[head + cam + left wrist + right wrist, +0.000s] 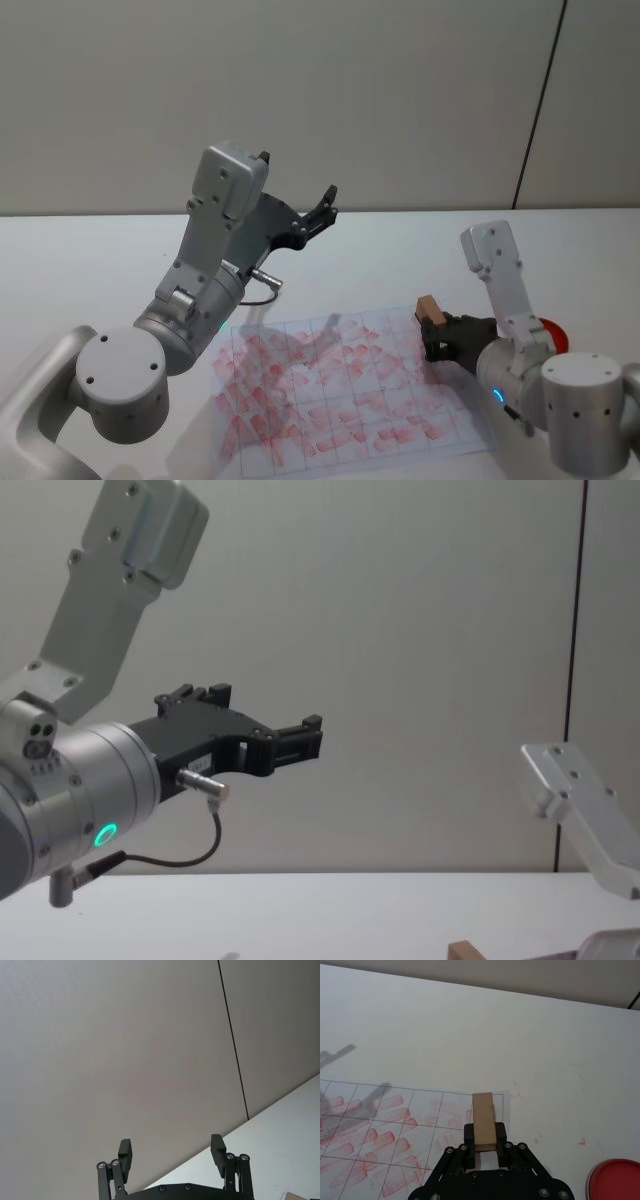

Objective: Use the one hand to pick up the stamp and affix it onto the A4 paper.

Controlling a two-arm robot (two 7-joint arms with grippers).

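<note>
Stamp point(483, 1120), pale brown squared wooden block, gripped by right tool point(485, 1133), left tool point(170, 1144) spread

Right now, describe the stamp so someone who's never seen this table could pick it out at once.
On the white table lies a gridded paper covered in red prints. At its far right corner the right gripper is shut on the stamp, while the left gripper hangs open, raised at the left. The stamp is a small, light brown, square-edged wooden block, unlike the round red pad.
</note>
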